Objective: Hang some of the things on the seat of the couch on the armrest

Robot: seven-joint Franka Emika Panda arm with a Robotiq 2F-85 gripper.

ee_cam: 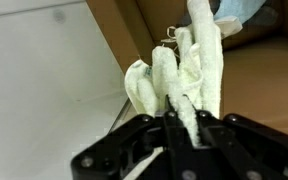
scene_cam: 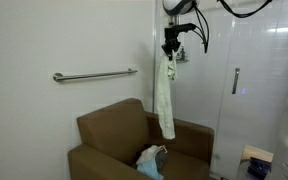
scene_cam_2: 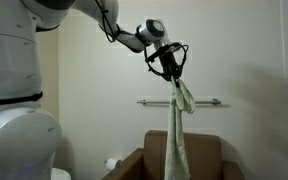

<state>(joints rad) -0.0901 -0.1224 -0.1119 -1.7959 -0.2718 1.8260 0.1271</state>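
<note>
Jaws closed together on the bunched upper end of the long pale cloth [ee_cam: 189,60]; in the wrist view its folds stand packed between the black fingertips, with no gap showing. A grip at one end lets the cloth fall as a single narrow strip, in both exterior views plumb below the jaws, which probably serves the hanging: a straight strip can be laid across an edge so that a part drops on each side.

The strip hangs over the couch [scene_cam: 104,130], its lower end level with the top of the armrest [scene_cam: 189,135] and overlapping it in the picture; whether the two touch cannot be told. The height appears chosen to bring the whole length clear of the seat [scene_cam: 179,162]. The remaining cloths [scene_cam: 152,158], grey-blue and pale, lie heaped on the seat, not yet hung.

The arm [scene_cam_2: 114,30] reaches out high from the white robot body, nearly level, with the wrist bent so that the jaws point straight down, above the steel wall bar [scene_cam: 94,75]. Judged step: carrying the cloth, with a sideways move and a descent over the armrest next. Risk: a swinging strip may slide off the flat top.
</note>
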